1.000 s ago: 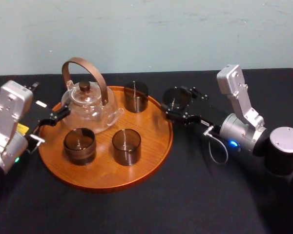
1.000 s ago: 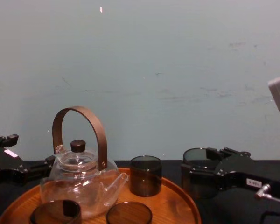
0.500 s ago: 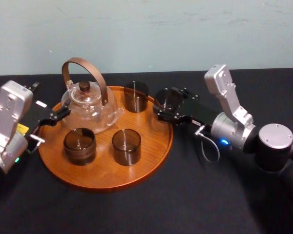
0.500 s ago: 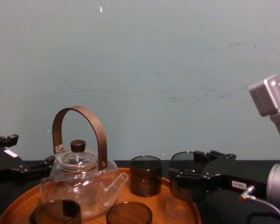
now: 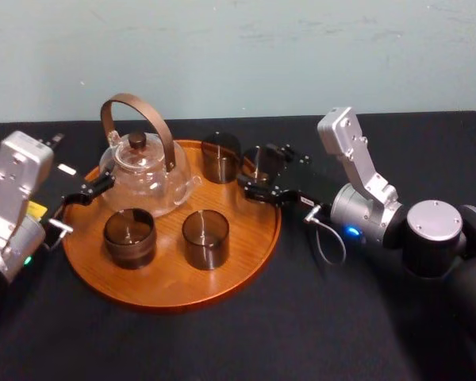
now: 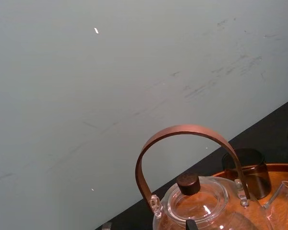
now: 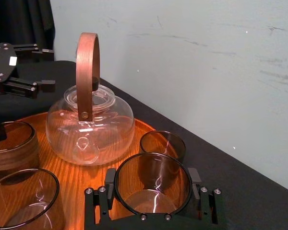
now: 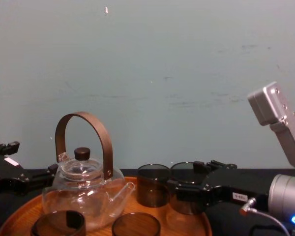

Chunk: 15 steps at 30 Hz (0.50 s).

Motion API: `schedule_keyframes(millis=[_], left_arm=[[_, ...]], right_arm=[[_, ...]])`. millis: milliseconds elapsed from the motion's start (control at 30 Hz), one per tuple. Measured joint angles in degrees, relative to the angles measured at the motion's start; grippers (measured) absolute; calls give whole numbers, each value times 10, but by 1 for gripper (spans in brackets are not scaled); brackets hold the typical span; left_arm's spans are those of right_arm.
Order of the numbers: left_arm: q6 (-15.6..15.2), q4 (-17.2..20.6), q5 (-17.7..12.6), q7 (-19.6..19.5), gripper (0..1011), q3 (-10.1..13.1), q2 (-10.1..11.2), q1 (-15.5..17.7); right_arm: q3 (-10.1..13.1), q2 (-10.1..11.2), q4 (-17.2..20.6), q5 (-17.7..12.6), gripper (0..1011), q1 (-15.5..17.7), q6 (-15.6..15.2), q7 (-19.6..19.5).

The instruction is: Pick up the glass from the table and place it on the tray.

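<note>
At the tray's (image 5: 166,279) right rim, your right gripper (image 5: 258,179) clasps the glass (image 5: 261,163), just beside the rear glass (image 5: 220,157). Release early and its base may catch the rim or knock that neighbour. The left gripper (image 5: 84,194) idles at the tray's left edge, fingers apart.

The head view looks down on the clear glass teapot with brown hoop handle (image 5: 147,176); chest and wrist views face it low, close.

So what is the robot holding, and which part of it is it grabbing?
The right gripper holds a small smoky dark glass cup by its side wall, a finger on each side. The left gripper, beside the round orange-brown tray, holds nothing.
</note>
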<state>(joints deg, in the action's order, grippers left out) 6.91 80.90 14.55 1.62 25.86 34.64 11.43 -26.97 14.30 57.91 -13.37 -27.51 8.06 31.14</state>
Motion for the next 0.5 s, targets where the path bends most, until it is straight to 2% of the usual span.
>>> schedule_keyframes(millis=[500], left_arm=[[0,0,0,0,1001,0,0,0]], right_arm=[[-5,-12,-20,0,906,-6,12,9]])
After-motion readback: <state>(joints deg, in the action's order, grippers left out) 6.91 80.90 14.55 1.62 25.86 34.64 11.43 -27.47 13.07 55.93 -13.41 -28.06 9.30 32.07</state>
